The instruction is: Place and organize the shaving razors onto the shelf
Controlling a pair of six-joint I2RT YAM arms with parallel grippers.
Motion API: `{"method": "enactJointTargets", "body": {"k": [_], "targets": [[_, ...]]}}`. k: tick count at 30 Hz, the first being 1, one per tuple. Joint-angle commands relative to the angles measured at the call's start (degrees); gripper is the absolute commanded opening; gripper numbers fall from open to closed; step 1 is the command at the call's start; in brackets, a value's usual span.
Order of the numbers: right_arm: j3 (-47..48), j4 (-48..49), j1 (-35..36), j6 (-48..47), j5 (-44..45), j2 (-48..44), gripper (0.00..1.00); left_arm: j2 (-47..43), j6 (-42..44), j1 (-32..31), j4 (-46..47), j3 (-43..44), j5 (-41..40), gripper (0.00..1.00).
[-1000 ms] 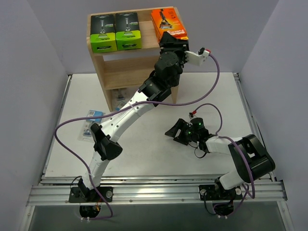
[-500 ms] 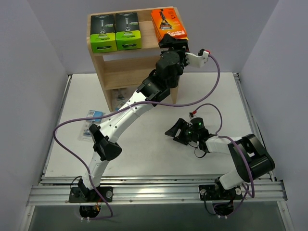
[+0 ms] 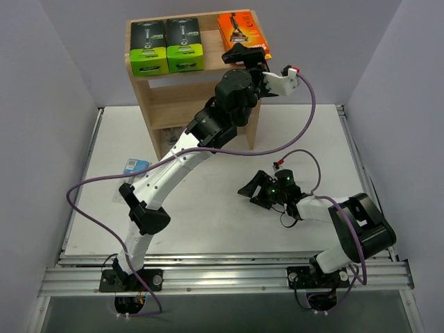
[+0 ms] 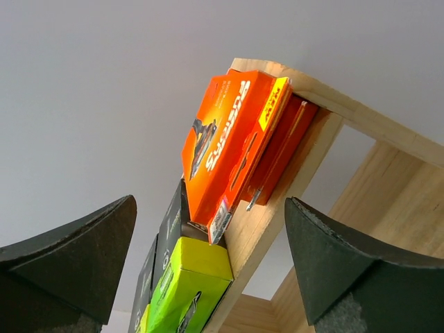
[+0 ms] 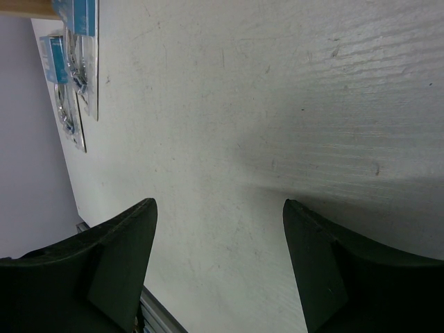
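The wooden shelf (image 3: 164,104) stands at the back of the table. Its top tier holds two black-and-lime-green razor boxes (image 3: 166,47) side by side and orange razor boxes (image 3: 238,29) at the right end. In the left wrist view the orange boxes (image 4: 227,141) lie stacked on the shelf's top board (image 4: 276,206), beside a green box (image 4: 189,283). My left gripper (image 3: 242,53) is open just in front of the orange boxes, apart from them, holding nothing. My right gripper (image 3: 251,189) rests open and empty low over the table.
Blue-carded blister packs lie on the table: one left of the shelf (image 3: 136,166), others by the shelf's foot (image 3: 171,143). In the right wrist view the blister packs (image 5: 75,66) show far ahead. Grey walls close in on both sides.
My left gripper has opened wide, let go of the orange box on the top tier and drawn slightly up and left. The right arm has not moved.
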Motion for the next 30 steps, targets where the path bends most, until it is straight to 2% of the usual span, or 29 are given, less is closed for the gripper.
{"method": "enactJointTargets", "body": {"k": [1,11,21,27,30], "targets": [[-0.27,-1.97,-0.39,-0.28,1.31,0.93,0.69,-3.81,-2.84,-0.25,-1.47,2.94,2.18,0.96],[-0.54,-1.79,-0.39,0.16,1.4,0.4,0.7,-6.53,-8.72,-0.16,-7.44,3.12,7.45,0.94],[-0.01,-3.02,-0.39,0.16,1.75,-1.0,0.7,-9.69,-10.84,0.01,-7.27,2.15,9.04,0.94],[4.29,-8.37,-0.39,-2.56,2.1,-1.62,0.7,-13.82,-15.66,0.19,-6.48,0.92,8.6,0.94],[8.15,-11.97,-0.3,-4.76,2.36,-2.67,0.7,-18.56,-19.18,0.63,-4.55,-3.37,8.07,0.94]]}}
